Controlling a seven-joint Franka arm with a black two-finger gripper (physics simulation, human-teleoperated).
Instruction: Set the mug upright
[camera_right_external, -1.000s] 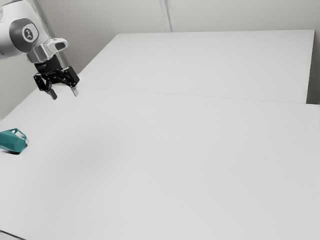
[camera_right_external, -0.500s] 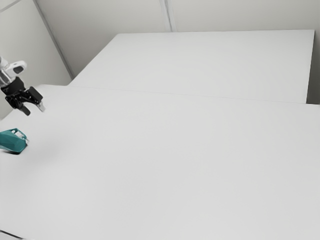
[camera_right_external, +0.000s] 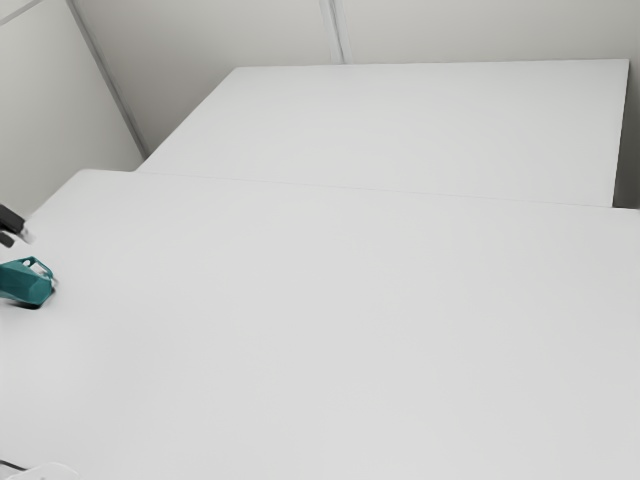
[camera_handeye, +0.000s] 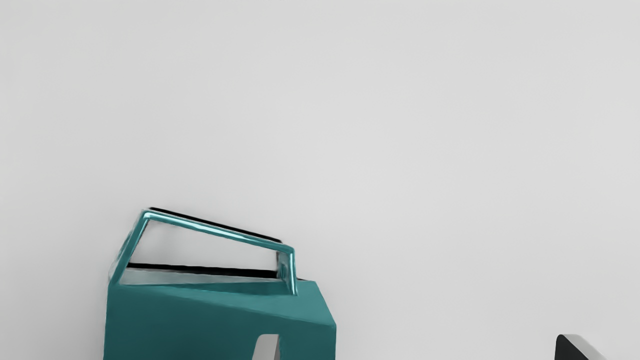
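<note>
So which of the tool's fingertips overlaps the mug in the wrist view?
The grey fingertip, against the teal mug; the black-faced fingertip has white table behind it.

I am seeing the mug (camera_handeye: 200, 320) looking smooth and matt, its handle (camera_handeye: 215, 230) shining glossy, and the table (camera_handeye: 425, 150) looking smooth, matt.

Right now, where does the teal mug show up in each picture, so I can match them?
Exterior view: the mug is at the left edge, partly cut off, just below the claw.
Wrist view: the mug is by the open claw, one fingertip overlapping its body, the other out over the table.
Shared landmark: the mug's angular, open-loop handle.
</note>
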